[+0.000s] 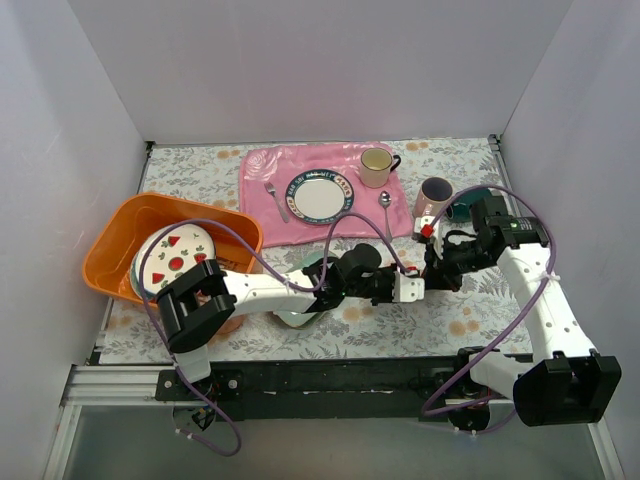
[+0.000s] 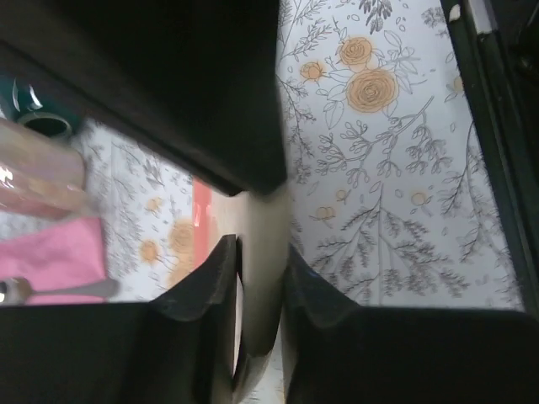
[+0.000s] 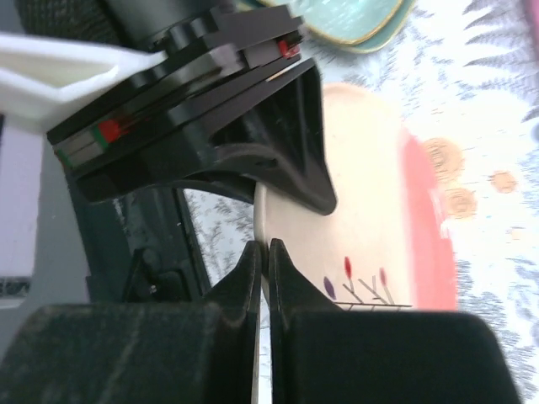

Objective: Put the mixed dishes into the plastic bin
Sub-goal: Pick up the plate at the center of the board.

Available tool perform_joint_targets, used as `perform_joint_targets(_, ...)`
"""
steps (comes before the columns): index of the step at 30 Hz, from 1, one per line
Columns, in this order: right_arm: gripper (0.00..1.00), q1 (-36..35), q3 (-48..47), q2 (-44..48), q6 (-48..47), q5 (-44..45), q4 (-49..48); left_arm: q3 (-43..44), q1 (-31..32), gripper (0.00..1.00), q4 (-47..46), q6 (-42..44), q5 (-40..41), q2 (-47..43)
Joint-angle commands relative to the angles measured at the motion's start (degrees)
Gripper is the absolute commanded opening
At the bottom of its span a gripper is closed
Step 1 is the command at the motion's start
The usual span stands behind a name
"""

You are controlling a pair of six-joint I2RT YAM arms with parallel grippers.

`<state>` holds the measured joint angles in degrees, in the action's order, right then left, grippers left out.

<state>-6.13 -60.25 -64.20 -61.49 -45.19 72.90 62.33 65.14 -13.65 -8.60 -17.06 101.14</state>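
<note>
We hold the maroon-rimmed plate (image 3: 370, 194) on edge, pinched by the left pincer (image 2: 259, 257) and the right pincer (image 3: 267, 252). The bin (image 1: 105, 250) lies far to their left, nearer the left arm.

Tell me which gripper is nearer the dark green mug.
Right. The right gripper sits just on the near side of the dark green mug. The left gripper is nearer the bases and further left. Both are shut on the plate.
</note>
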Motion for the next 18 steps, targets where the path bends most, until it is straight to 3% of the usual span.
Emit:
perform_joint_targets(1, 0.01, -0.4, -3.4, -0.7, 1.8, -4.6, 1.9, 1.9, -0.4, 0.0, 0.2, -0.5, 3.6, -1.6)
perform_joint_targets(7, 0.01, 0.5, -8.2, -1.7, 4.4, -3.4, 1.5, 3.4, -0.2, 0.0, 0.6, -1.9, 4.6, -3.1)
perform_joint_targets(11, 0.4, 2.0, -13.5, -2.8, 6.2, -2.8, 1.4, 4.0, 0.4, 0.0, 1.6, -2.1, 7.2, -5.5)
perform_joint_targets(14, 0.58, 3.7, -18.1, -3.9, 6.7, -3.9, 1.7, 4.6, 0.7, 0.0, 4.4, -2.0, 9.0, -8.0)
perform_joint_targets(18, 0.64, 5.6, -22.4, -5.5, 8.0, -6.6, 1.5, 5.4, 0.9, 0.0, 8.9, -2.3, 10.9, -10.6)
